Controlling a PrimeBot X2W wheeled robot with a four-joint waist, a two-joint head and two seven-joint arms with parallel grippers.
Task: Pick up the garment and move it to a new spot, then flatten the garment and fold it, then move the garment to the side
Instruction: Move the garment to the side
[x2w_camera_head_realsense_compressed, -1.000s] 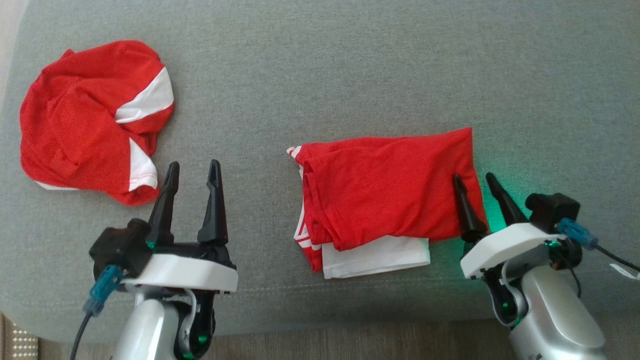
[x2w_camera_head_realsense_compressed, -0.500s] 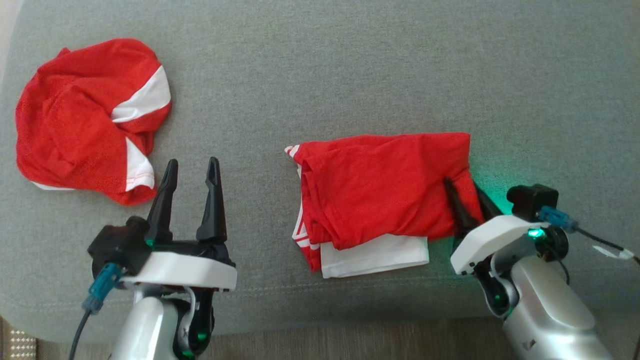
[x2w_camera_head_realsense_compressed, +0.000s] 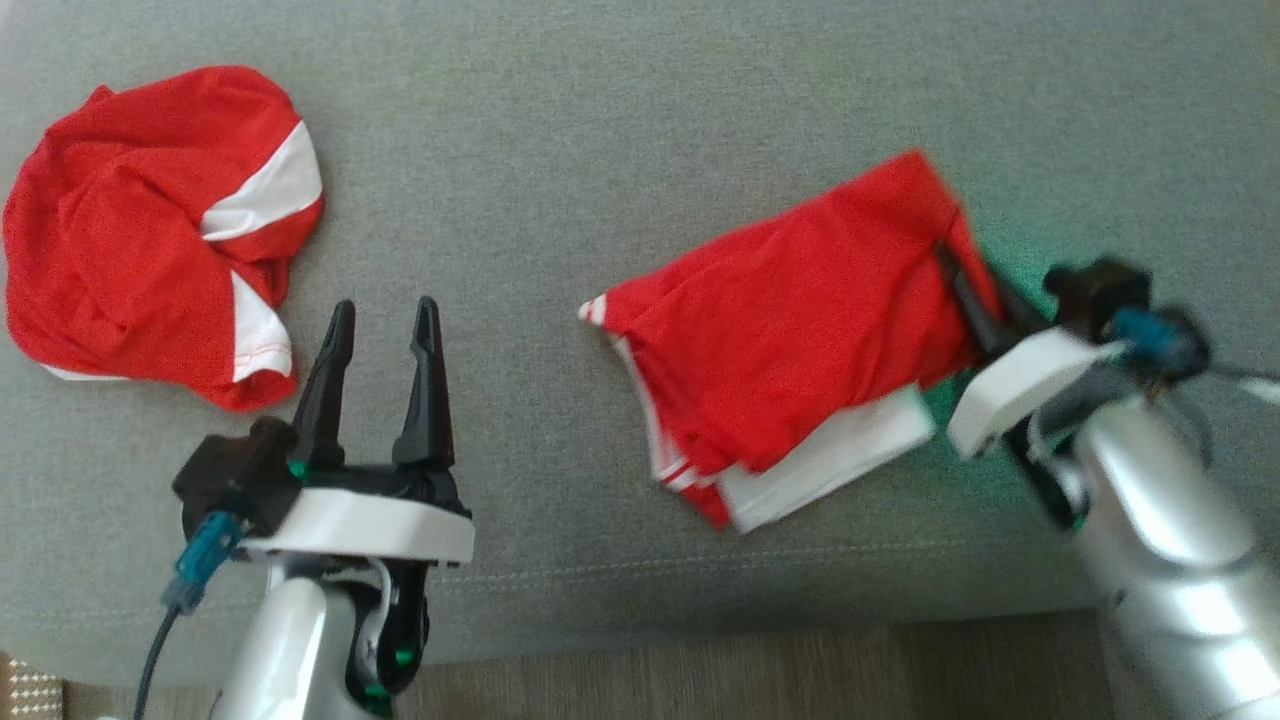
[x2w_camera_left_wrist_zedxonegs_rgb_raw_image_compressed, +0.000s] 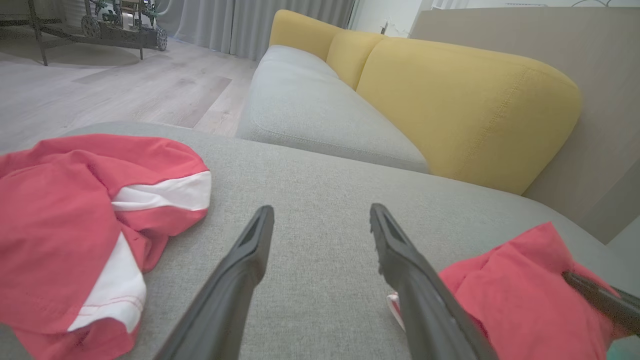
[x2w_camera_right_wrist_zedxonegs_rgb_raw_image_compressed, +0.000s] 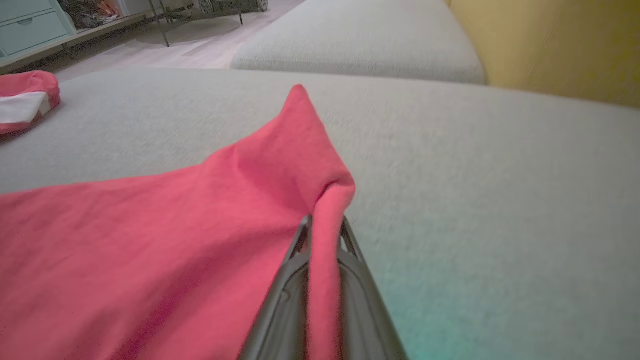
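Note:
The garment (x2w_camera_head_realsense_compressed: 800, 330), a folded red piece with white panels along its near edge, lies slanted on the grey cushion (x2w_camera_head_realsense_compressed: 600, 150) right of centre. My right gripper (x2w_camera_head_realsense_compressed: 960, 262) is shut on its right edge. In the right wrist view the red cloth (x2w_camera_right_wrist_zedxonegs_rgb_raw_image_compressed: 175, 240) is pinched between the fingertips of that gripper (x2w_camera_right_wrist_zedxonegs_rgb_raw_image_compressed: 325, 220) and bunches up in a peak there. My left gripper (x2w_camera_head_realsense_compressed: 385, 305) stands open and holds nothing, over bare cushion left of the garment. The left wrist view has the open left gripper (x2w_camera_left_wrist_zedxonegs_rgb_raw_image_compressed: 320, 215), the garment (x2w_camera_left_wrist_zedxonegs_rgb_raw_image_compressed: 505, 295) at lower right and a right finger (x2w_camera_left_wrist_zedxonegs_rgb_raw_image_compressed: 600, 297) on it.
A second, crumpled red and white garment (x2w_camera_head_realsense_compressed: 130, 230) lies at the cushion's far left, also seen as a heap (x2w_camera_left_wrist_zedxonegs_rgb_raw_image_compressed: 60, 215) in the left wrist view. A yellow backrest (x2w_camera_left_wrist_zedxonegs_rgb_raw_image_compressed: 450, 100) rises behind the seat. The cushion's front edge (x2w_camera_head_realsense_compressed: 600, 610) runs below, wooden floor beyond.
My right gripper has shut on the garment's right edge and pulled it up and to the right, so the garment now lies slanted. The left gripper has stayed open and still.

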